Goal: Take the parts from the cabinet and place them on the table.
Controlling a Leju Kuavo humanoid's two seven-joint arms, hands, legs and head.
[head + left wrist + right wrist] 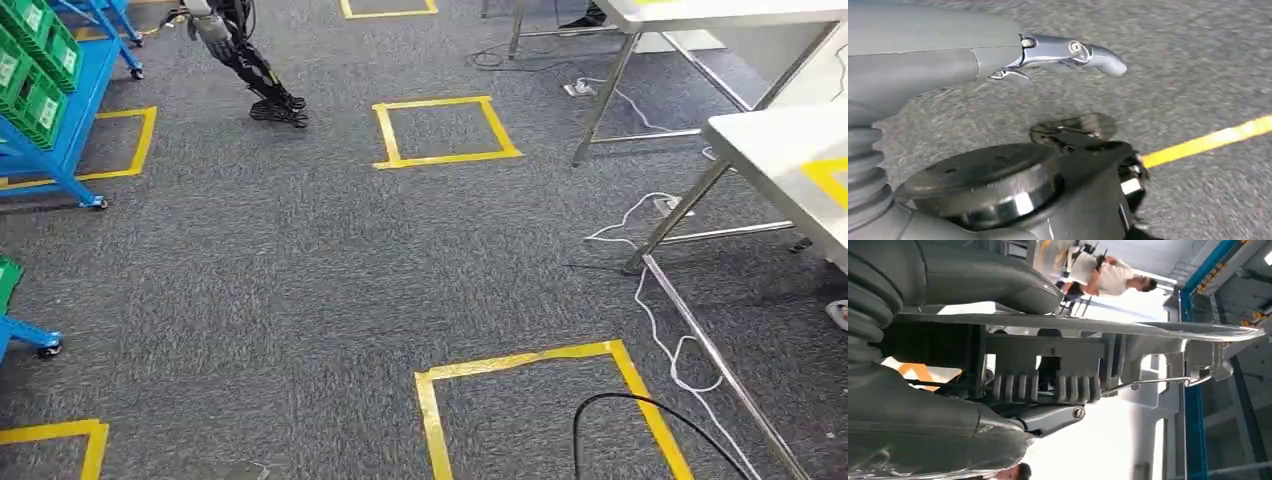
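My right hand grips a grey part, a ribbed block under a thin flat metal plate, with the thumb on one side and the fingers on the other. The left hand hangs over grey carpet, thumb stretched out and nothing in it. In the head view the blue cabinet with green bins stands at the far left. A white table with yellow tape on its top is at the right.
A second table stands behind the first. White and black cables trail on the carpet by the table legs. Yellow tape squares mark the floor. Another robot's legs stand at the back left. A person appears in the right wrist view.
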